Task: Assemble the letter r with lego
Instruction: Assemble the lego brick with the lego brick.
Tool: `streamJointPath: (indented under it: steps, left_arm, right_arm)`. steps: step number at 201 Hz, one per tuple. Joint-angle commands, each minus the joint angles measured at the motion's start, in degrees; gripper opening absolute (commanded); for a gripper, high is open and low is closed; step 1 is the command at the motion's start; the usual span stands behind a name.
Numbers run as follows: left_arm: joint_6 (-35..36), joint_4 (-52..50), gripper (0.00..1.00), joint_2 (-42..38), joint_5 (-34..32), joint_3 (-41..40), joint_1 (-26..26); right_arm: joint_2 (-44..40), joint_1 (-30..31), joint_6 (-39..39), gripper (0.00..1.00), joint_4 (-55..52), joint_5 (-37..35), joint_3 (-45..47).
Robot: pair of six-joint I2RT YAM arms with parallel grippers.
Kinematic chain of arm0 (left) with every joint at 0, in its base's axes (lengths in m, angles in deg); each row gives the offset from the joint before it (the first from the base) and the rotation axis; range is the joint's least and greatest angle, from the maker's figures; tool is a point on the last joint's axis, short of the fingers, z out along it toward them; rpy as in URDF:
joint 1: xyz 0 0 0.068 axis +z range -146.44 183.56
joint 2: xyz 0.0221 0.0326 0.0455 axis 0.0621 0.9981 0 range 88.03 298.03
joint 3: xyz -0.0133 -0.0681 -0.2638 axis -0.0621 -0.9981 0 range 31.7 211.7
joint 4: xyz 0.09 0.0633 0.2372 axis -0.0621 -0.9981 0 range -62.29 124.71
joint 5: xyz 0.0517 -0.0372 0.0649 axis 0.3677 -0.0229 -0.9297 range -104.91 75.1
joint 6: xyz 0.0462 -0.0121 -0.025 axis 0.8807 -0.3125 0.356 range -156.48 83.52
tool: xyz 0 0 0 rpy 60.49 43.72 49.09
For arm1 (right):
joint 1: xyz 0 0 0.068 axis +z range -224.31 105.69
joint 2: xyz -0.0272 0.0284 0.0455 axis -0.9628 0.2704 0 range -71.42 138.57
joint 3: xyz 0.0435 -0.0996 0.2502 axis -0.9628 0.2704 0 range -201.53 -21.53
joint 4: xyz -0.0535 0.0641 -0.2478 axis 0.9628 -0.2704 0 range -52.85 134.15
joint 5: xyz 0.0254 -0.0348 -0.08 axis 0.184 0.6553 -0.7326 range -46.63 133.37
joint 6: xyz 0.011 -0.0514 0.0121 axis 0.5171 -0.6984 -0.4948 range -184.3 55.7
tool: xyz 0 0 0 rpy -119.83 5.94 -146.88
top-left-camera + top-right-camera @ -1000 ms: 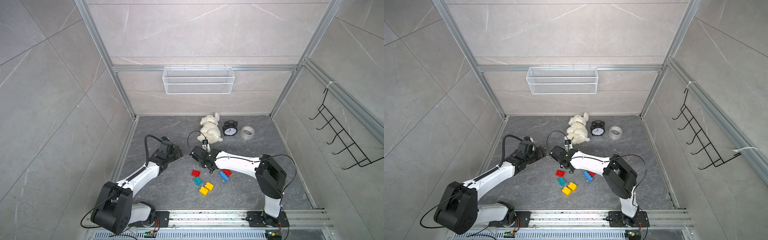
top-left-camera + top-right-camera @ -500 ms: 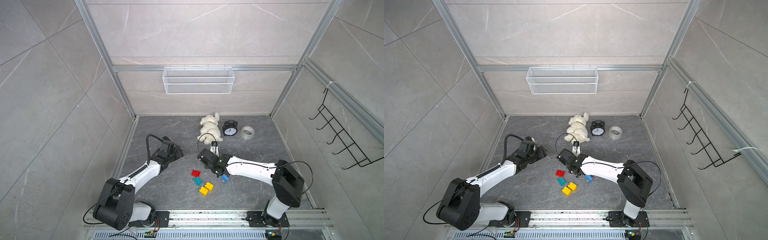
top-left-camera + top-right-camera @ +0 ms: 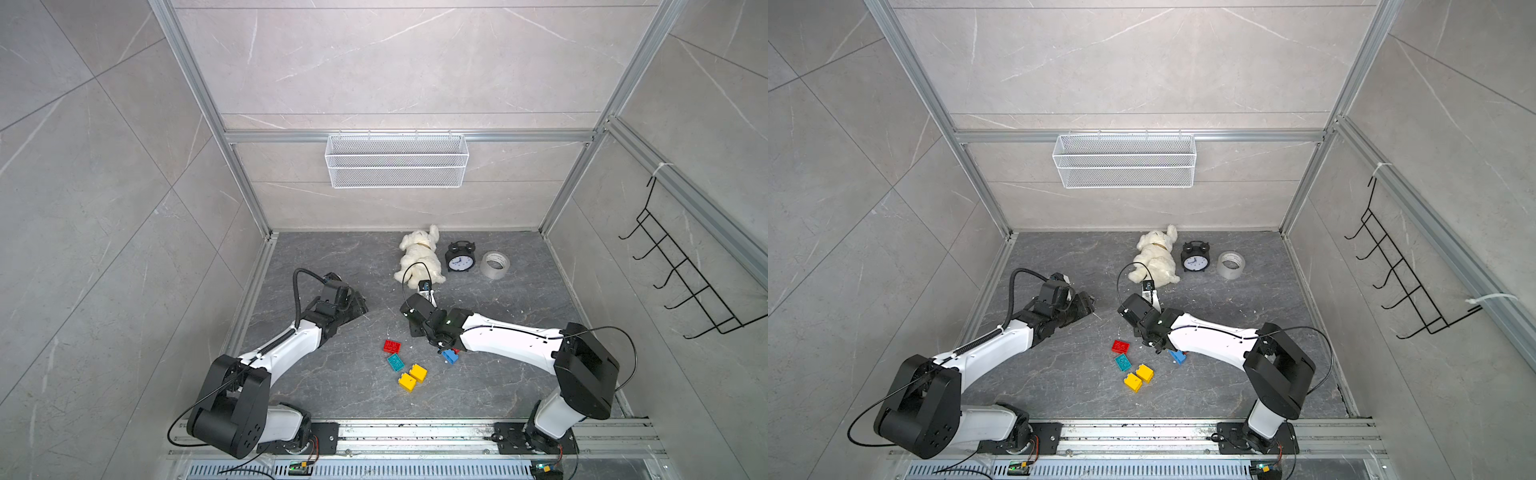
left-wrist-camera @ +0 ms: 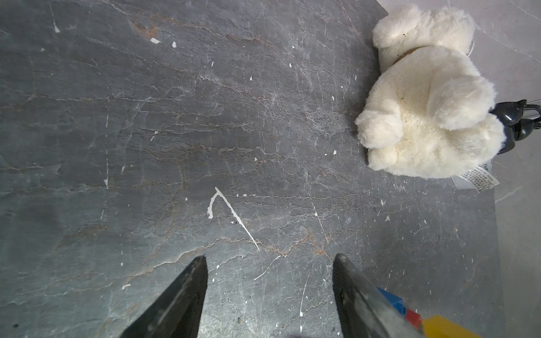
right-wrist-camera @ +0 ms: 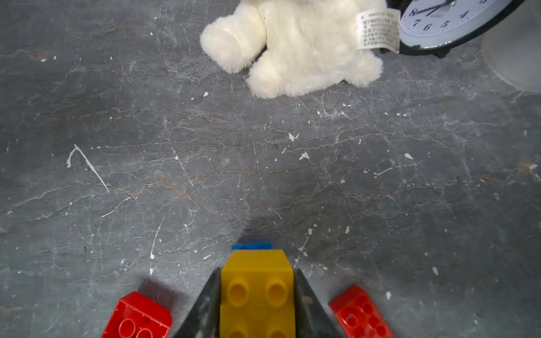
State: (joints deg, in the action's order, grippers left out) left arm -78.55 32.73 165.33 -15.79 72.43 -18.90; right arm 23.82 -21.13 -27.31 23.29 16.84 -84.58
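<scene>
Top views: left arm (image 3: 286, 345) and right arm (image 3: 507, 338) reach inward over the tabletop (image 3: 332, 257). Plush toy (image 3: 419, 259), clock (image 3: 460, 259) and tape roll (image 3: 495, 264) line the far edge, clear of both grippers. Left gripper (image 4: 269, 257): jaws apart, nothing between them, above bare surface. Right gripper (image 5: 257, 272): clamped on the held yellow brick (image 5: 257, 292), blue brick (image 5: 251, 245) at its far end, red brick (image 5: 136, 317) and second red brick (image 5: 361, 314) flanking. Teal brick (image 3: 395, 362) and loose yellow bricks (image 3: 418, 372) lie between tabletop centre and near edge, unobstructed.
</scene>
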Motion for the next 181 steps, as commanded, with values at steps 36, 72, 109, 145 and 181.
streamJointPath:
  steps: [36, 72, 109, 145, 181]
  left_arm:
    - [-0.7, 1.4, 0.70, 0.3, 1.3, 1.5, 0.3]
    - [-0.9, 1.3, 0.70, 0.1, 1.1, 1.2, 0.3]
    - [-0.9, 1.6, 0.70, 1.0, 1.2, 1.5, 0.3]
    - [-0.9, 1.6, 0.70, 1.9, 1.6, 1.8, 0.3]
    - [-0.9, 1.2, 0.70, 1.8, 1.6, 1.8, 0.3]
  right_arm:
    - [2.4, -0.3, -3.8, 0.30, 2.0, 5.0, -0.9]
    - [3.2, -0.4, -2.1, 0.30, -2.6, 3.3, -2.3]
    - [1.2, -0.4, -0.4, 0.30, -2.5, 1.0, -0.5]
    - [1.7, -0.4, -1.6, 0.30, -2.0, 1.2, -1.0]
    - [2.7, -0.5, -2.2, 0.31, -1.5, 2.1, -1.7]
